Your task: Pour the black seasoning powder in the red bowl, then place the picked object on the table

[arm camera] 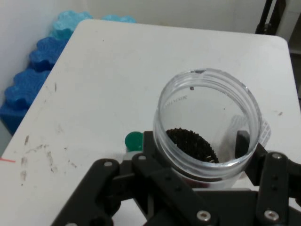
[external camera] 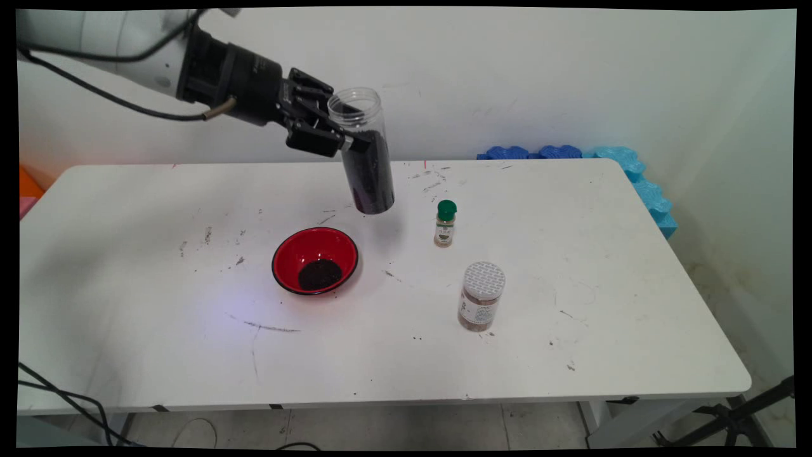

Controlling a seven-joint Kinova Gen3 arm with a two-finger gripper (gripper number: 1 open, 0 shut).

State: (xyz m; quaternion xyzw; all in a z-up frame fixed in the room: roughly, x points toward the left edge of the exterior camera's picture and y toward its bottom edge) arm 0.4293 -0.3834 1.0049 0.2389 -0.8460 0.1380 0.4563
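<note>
A bowl (external camera: 315,260) sits near the table's (external camera: 634,304) middle, a small bottle (external camera: 445,223) to its right. A capped jar (external camera: 481,296) stands nearer the front edge.

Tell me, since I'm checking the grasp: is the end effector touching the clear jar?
Touching. In the main view the end effector clamps the clear jar in the air; in the hand view its fingers press against the jar's sides.
</note>
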